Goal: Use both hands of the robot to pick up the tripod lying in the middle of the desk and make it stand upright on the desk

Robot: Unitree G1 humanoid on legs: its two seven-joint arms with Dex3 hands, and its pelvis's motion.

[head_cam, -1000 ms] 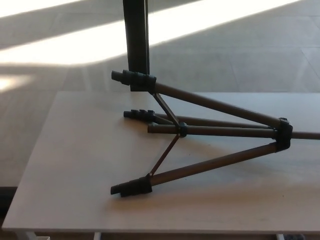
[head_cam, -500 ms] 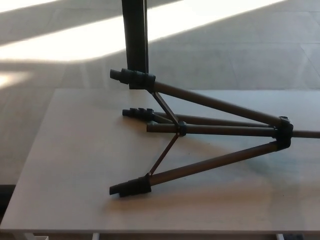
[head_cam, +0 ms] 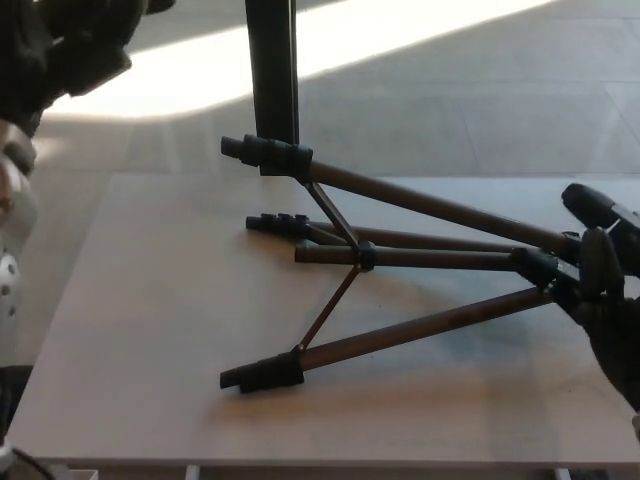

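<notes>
A blown-out band of sunlight is thrown across the floor [head_cam: 420, 90] behind; the worktop [head_cam: 150, 330] is dimly lit, soft shadows are cast, and slight grain is seen.

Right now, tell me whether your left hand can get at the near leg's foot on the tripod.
Probably yes. The left hand is raised at the upper left, off the desk, and nothing lies between it and the near foot of the tripod. It has a long way down, though.

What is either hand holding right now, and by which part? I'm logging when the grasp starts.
The right hand is at the tripod hub where the legs meet; whether it grips cannot be told. The left hand holds nothing.
</notes>
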